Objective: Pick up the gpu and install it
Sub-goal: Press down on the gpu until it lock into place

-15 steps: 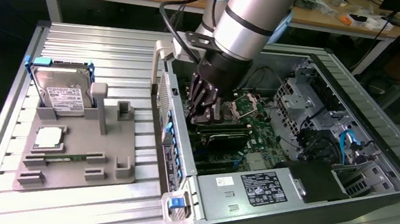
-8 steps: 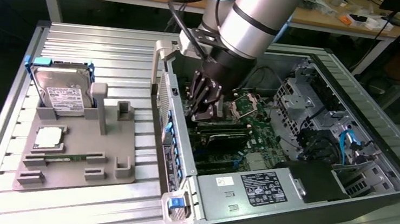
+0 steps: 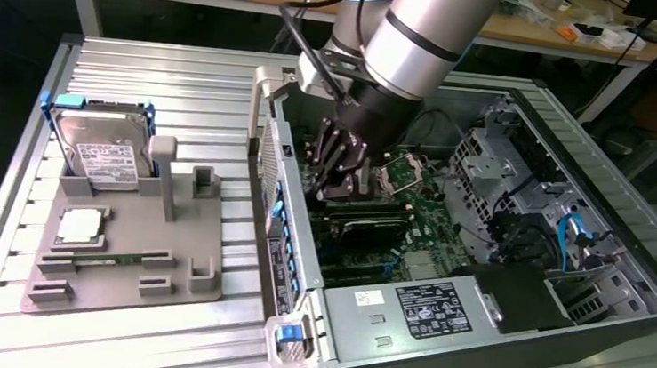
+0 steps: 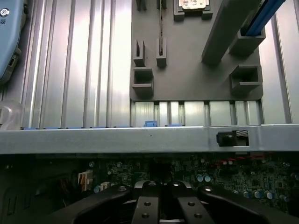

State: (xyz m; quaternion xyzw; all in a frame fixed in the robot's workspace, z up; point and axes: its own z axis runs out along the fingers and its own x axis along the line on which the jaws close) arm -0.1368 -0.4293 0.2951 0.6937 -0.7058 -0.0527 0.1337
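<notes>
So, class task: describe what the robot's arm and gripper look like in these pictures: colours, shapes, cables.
The arm is a thick silver-grey cylinder with a black ring around it and a pale blue cap near the top. Black cables loop beside it. Below a black wrist section sits the gripper, dark metal with long black linkage bars; in the wrist view those bars show round bolt heads.

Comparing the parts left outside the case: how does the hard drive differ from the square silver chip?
The hard drive is larger and rectangular; the square chip is smaller. The hard drive stands propped up at a tilt, while the chip lies flat. The hard drive carries a printed white label; the chip's face looks plain silver. Both sit on the grey holder, at the exterior view's left of the computer case.
</notes>
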